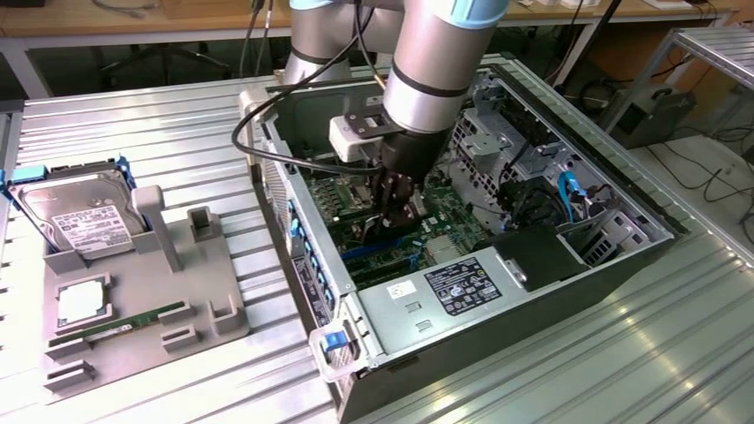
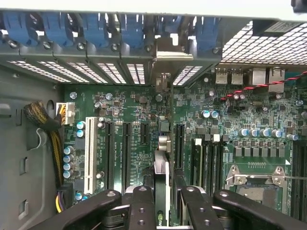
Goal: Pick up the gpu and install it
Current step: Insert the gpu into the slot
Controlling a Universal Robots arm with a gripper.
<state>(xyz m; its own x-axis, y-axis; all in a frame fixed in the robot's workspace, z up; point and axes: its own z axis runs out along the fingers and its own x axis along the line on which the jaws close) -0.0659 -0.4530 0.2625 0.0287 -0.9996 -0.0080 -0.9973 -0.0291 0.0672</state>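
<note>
Gpu (image 2: 162, 163): edge-on in your claw (image 2: 164, 201), which is clenched on it, low over the motherboard (image 2: 129, 100) near the rear brackets. Step: insertion. Seating likely calls for slot alignment and a straight press.

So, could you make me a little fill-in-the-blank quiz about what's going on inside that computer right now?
1. The end effector is closed on the gpu, holding it edge-on over the ___ motherboard.
2. The row of plastic clips by the card slot openings is ___.
3. The hard drive rests in a grey holder at the exterior view's ___.
Missing words: green; blue; left.
</note>
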